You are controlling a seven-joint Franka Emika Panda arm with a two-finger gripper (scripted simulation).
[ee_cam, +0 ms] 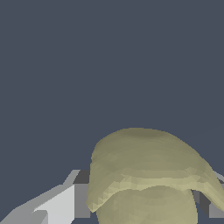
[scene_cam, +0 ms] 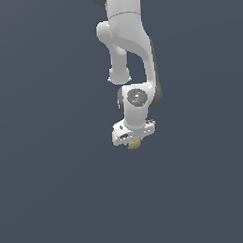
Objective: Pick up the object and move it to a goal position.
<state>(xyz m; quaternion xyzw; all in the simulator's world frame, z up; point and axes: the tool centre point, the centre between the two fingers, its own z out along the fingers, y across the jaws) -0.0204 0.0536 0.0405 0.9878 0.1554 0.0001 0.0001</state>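
The object (scene_cam: pixel 134 143) is a small pale olive-yellow lumpy blob, showing just below the white hand of my arm in the exterior view. In the wrist view the object (ee_cam: pixel 144 175) fills the lower middle, sitting between my two fingers (ee_cam: pixel 65 203), which press against its sides. My gripper (scene_cam: pixel 134 142) is shut on the object. The fingers themselves are mostly hidden behind the hand in the exterior view. No goal marker is in view.
A plain dark grey-blue surface (scene_cam: pixel 46 187) spreads all around. The white arm (scene_cam: pixel 127 43) comes down from the top of the exterior view. No other objects show.
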